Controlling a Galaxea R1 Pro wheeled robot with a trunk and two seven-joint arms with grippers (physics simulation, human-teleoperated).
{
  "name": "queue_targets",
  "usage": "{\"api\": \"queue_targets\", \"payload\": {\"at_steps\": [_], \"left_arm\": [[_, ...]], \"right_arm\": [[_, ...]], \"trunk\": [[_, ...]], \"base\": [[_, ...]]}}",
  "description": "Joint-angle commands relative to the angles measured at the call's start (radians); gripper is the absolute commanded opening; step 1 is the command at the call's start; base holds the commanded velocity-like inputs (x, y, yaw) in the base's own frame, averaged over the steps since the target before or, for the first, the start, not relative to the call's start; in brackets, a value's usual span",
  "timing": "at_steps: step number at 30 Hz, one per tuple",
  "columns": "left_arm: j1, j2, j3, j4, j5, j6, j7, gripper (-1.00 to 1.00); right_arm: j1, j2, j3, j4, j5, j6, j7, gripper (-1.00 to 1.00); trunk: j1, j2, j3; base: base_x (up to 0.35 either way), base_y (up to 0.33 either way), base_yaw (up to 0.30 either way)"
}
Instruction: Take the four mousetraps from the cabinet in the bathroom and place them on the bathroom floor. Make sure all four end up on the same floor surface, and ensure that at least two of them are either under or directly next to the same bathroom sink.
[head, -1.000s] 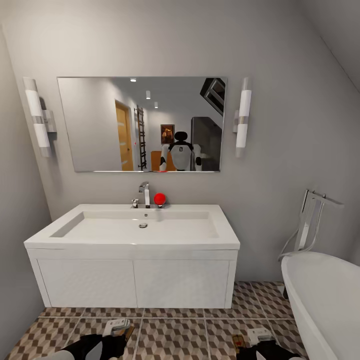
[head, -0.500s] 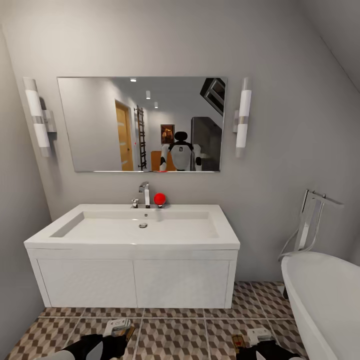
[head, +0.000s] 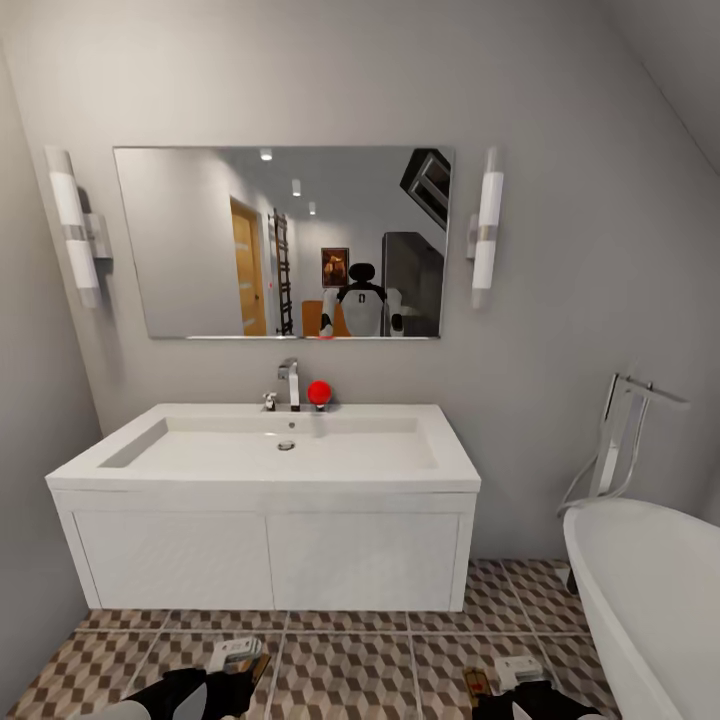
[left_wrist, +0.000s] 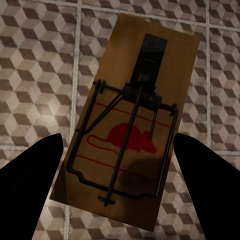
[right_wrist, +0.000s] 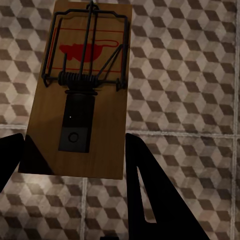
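On my left I see a long wall lamp (head: 75, 225) beside the big mirror (head: 280, 245). My left gripper (head: 236, 655) hangs over the bathroom floor (head: 350, 675), and in its wrist view it is closed on a mousetrap (left_wrist: 131, 127), a tan board with a red mouse picture, pinched between the two dark fingers (left_wrist: 30, 175). In the middle is the white sink (head: 270, 455) with its shiny faucet (head: 289, 385) and a red ball (head: 319, 393) just beside it. My right gripper (head: 505, 675) is well above the floor too, clamped on another mousetrap (right_wrist: 80, 90). At the far right I see the white bathtub (head: 650, 600).
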Motion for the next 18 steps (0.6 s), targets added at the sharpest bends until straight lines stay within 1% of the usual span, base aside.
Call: {"api": "queue_targets", "payload": {"at_steps": [1,18], "left_arm": [[-0.001,0.000,0.008,-0.001,-0.007,0.005,-0.004,-1.00],[-0.001,0.000,0.010,-0.001,-0.005,0.008,-0.006,-1.00]], "right_arm": [[0.000,0.000,-0.008,-0.002,0.008,0.006,0.002,-1.00],[0.000,0.000,-0.008,-0.002,0.008,0.002,0.002,-1.00]], "trunk": [[0.004,-0.008,-0.004],[0.069,-0.127,-0.058]], "base": [[0.000,0.000,0.000],[0.000,0.000,0.000]]}}
